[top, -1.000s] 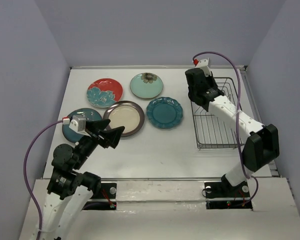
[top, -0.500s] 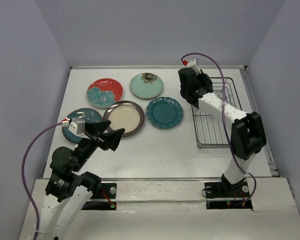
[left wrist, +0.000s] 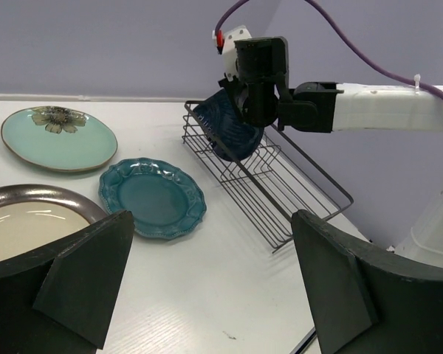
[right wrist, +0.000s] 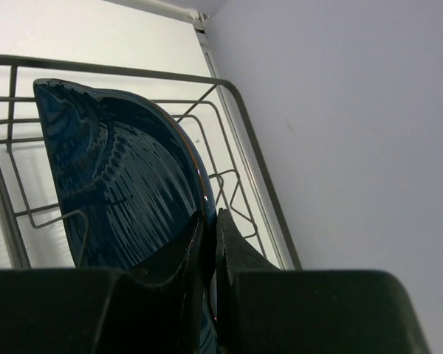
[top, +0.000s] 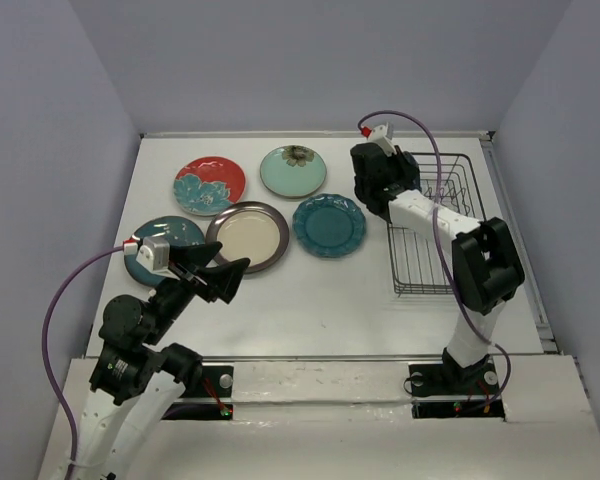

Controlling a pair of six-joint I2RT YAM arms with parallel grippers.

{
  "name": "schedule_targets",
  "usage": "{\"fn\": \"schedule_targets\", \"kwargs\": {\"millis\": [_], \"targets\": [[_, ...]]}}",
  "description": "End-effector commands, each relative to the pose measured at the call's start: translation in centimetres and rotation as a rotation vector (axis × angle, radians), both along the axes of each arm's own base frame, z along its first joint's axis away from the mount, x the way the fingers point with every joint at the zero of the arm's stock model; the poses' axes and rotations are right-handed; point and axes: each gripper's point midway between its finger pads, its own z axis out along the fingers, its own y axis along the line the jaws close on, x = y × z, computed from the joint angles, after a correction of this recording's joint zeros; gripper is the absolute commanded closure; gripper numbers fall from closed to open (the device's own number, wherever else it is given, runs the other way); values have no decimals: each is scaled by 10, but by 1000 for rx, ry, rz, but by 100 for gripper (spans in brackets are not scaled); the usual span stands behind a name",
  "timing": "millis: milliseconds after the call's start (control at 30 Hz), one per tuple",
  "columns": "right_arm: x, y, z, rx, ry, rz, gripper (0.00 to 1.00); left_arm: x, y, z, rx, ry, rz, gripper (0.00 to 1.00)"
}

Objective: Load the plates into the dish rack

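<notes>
Right end effector (right wrist: 209, 243) was clamped tight on the leaf plate (right wrist: 118, 177), held on edge over the far end of the rack (top: 435, 265); whether it touched the wires, couldn't tell. The rack hugged the desk (top: 310, 300) along its right edge. Left end effector (top: 225, 275) hung wide open and empty near the near-left corner. The far-left half was crowded: red plate (top: 210, 185), mint plate (top: 293, 171), cream plate (top: 247, 236), scalloped plate (top: 328, 225), and plain teal plate (top: 170, 233), all flat. Bare white desk ran along the near edge, and grey walls (top: 310, 60) closed three sides.
</notes>
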Motion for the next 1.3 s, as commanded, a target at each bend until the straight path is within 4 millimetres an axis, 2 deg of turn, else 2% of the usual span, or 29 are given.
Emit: {"fn": "schedule_targets", "kwargs": {"millis": [0, 167, 400, 500, 533, 567, 600, 667, 733, 800, 833, 867, 900, 1000, 1033, 1133, 1167, 1200, 1267], "targets": [[0, 7, 2, 25, -96, -59, 93, 1, 0, 5, -5, -26, 1, 1], [-5, 21, -10, 34, -102, -44, 93, 3, 0, 5, -5, -19, 5, 1], [-19, 22, -24, 67, -145, -77, 93, 6, -1, 1, 1, -4, 9, 1], [-24, 31, -29, 148, -188, -59, 82, 8, -1, 1, 2, -1, 12, 1], [-30, 29, -34, 149, -146, -59, 74, 8, -1, 1, 1, 1, 13, 1], [-28, 34, -38, 230, -178, -61, 70, 10, -1, -1, 6, 7, 14, 1], [-30, 33, -37, 227, -155, -62, 61, 10, -1, -1, 6, 7, 14, 1], [-28, 37, -35, 246, -149, -45, 51, 11, -2, -3, 9, 15, 13, 1], [-26, 41, -27, 277, -150, -17, 38, 13, -1, -3, 8, 17, 21, 1], [-26, 44, -18, 294, -147, 6, 33, 14, 0, -4, 9, 23, 25, 1], [-27, 44, -4, 322, -169, 22, 32, 15, 0, -5, 12, 25, 30, 1], [-27, 48, 1, 351, -168, 50, 31, 16, 0, -5, 11, 28, 31, 1], [-30, 48, 17, 379, -185, 75, 28, 17, 1, -6, 13, 32, 36, 1], [-34, 63, 36, 498, -175, 183, 20, 20, 1, -8, 17, 42, 40, 1], [-39, 69, 50, 555, -180, 244, 15, 21, 2, -9, 19, 46, 48, 1], [-51, 95, 60, 682, -168, 370, 10, 24, 3, -10, 23, 54, 56, 1], [-55, 117, 57, 775, -121, 463, 10, 25, 3, -11, 24, 57, 57, 1], [-63, 137, 61, 902, -125, 512, 10, 27, 4, -12, 26, 61, 63, 1], [-81, 194, 49, 1142, -71, 652, 10, 30, 5, -13, 28, 69, 74, 1]]}}
